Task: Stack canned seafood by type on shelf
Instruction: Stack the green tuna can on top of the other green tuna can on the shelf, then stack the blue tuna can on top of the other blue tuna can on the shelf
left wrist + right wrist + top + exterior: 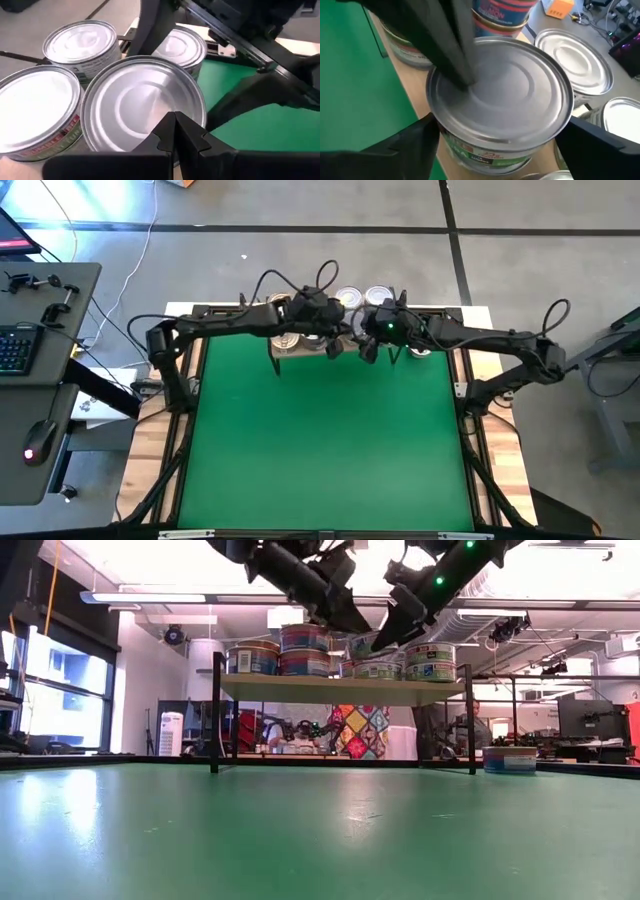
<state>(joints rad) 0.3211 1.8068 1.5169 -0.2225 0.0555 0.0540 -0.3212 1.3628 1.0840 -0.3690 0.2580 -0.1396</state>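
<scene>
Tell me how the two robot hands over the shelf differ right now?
The left gripper has its jaws shut, tips resting on a silver tin's lid. The right gripper has its jaws spread wide around a green-labelled tin. Both are dark and reach over the shelf.

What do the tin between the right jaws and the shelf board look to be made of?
Tin: looks like metal, plain silver lid with pressed rings and dull sheen, printed paper-like label around its side. Shelf: pale board, probably wood or laminate, on thin black legs, likely metal.
</scene>
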